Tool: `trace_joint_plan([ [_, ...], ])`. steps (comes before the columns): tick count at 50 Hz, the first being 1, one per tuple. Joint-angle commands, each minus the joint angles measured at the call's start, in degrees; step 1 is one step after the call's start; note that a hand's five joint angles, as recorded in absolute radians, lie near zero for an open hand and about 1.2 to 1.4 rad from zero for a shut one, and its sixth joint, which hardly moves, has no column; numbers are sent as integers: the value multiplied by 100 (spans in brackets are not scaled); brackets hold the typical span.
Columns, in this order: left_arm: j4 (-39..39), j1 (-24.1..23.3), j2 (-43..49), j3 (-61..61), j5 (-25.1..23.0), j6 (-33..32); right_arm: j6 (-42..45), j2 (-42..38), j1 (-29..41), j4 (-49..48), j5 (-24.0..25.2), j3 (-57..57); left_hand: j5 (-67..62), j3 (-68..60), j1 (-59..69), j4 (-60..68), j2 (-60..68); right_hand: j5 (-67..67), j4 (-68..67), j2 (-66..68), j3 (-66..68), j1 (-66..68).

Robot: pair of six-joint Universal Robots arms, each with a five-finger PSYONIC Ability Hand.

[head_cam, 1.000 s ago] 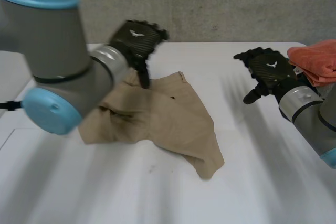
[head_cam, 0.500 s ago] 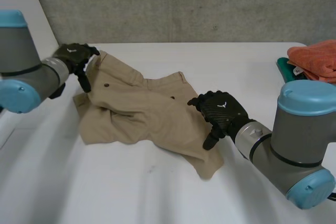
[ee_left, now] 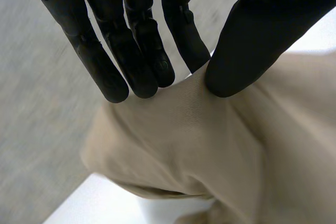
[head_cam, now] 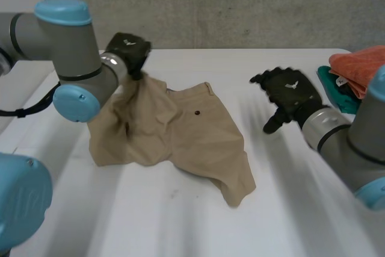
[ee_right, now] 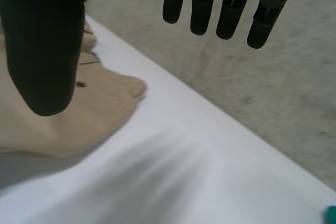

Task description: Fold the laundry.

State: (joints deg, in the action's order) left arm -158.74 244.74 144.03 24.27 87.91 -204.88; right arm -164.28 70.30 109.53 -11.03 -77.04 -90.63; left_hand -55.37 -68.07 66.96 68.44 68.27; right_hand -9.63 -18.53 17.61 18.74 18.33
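Crumpled tan shorts (head_cam: 180,136) lie on the white table (head_cam: 180,221). My left hand (head_cam: 128,50) pinches their far left corner between fingers and thumb and holds it lifted off the table. In the left wrist view the tan cloth (ee_left: 210,145) hangs from between the fingertips (ee_left: 142,72) and the thumb. My right hand (head_cam: 292,91) hovers open above the table to the right of the shorts, touching nothing. In the right wrist view the shorts (ee_right: 63,114) lie beyond the thumb (ee_right: 44,51), with the fingers straight.
An orange cloth (head_cam: 361,67) lies on a teal item (head_cam: 337,91) at the table's far right edge. A grey wall stands behind the table.
My left hand has closed on the shorts' far left corner and raised it, moving right. My right hand has come off the shorts and pulled back to the right.
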Motion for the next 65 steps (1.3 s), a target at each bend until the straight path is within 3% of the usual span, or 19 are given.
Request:
trace_joint_plan([
  [1, -96, -1243, -1034, 1623, -643, 159, -279, 256, -740, 92, 5, 440, -1463, -1193, 1304, 1156, 1173, -316, -426, 518, 405, 446],
  [7, -298, -2253, -1105, 2739, -688, 186, -552, 282, -1170, 233, 172, 669, -1463, -1193, 1304, 1156, 1173, -316, -426, 518, 405, 446],
  [13, -500, -2738, -1131, 3224, -644, 256, -473, 133, -1268, 294, 365, 687, -1463, -1193, 1304, 1156, 1173, -316, -426, 518, 405, 446],
  [14, -518, -2756, -1166, 3268, -635, 256, -438, 98, -1259, 295, 374, 687, -1032, -762, 873, 725, 742, -316, -426, 518, 405, 446],
  [15, -561, -2756, -1280, 3338, -609, 239, -377, 28, -1250, 303, 392, 704, 988, 1257, -1146, -1295, -1278, -316, -426, 518, 405, 446],
  [19, -728, -2547, -1744, 3505, -469, 230, -193, -52, -1206, 338, 409, 739, 3324, 3593, -3483, -3631, -3614, -299, -409, 501, 388, 429],
  [22, -842, -2300, -2088, 3602, -336, 230, -113, -43, -1180, 400, 436, 766, 4034, 4304, -4193, -4341, -4324, -299, -409, 501, 388, 429],
  [33, -1045, -1210, -3205, 4235, -90, 221, 764, 580, -1013, 1365, 805, 766, 4875, 5145, -5034, -5182, -5165, -299, -409, 501, 388, 429],
  [40, -1045, -849, -2987, 4174, -134, 221, 1197, 634, -828, 2201, 840, 862, 5247, 5516, -5406, -5554, -5537, -299, -409, 501, 388, 429],
  [45, -800, -752, -2154, 3535, -178, 186, 1144, 153, -661, 2631, 779, 1064, 5499, 5768, -5658, -5806, -5789, -316, -426, 518, 405, 446],
  [54, 96, -761, -518, 1583, -468, -271, 854, -1123, -442, 2729, 375, 1767, 5537, 5807, -5696, -5844, -5827, -333, -443, 535, 422, 462],
  [60, 879, -796, 651, 80, -468, -736, 538, -1861, -257, 2554, 93, 2198, 5283, 5552, -5442, -5590, -5573, -1055, -1165, 1257, 1144, 1185],
  [63, 1327, -823, 1293, -711, -406, -1044, 415, -2160, -143, 2404, 58, 2470, 3640, 3909, -3798, -3947, -3930, -2311, -2421, 2513, 2400, 2441],
  [64, 1432, -823, 1434, -896, -389, -1140, 380, -2222, -125, 2360, 49, 2567, 2483, 2753, -2642, -2790, -2773, -3333, -3443, 3535, 3422, 3463],
  [65, 1625, -814, 1661, -1280, -336, -1359, 336, -2292, -99, 2238, 32, 2794, -93, 177, -66, -214, -197, -5875, -5985, 6077, 5964, 6005],
])
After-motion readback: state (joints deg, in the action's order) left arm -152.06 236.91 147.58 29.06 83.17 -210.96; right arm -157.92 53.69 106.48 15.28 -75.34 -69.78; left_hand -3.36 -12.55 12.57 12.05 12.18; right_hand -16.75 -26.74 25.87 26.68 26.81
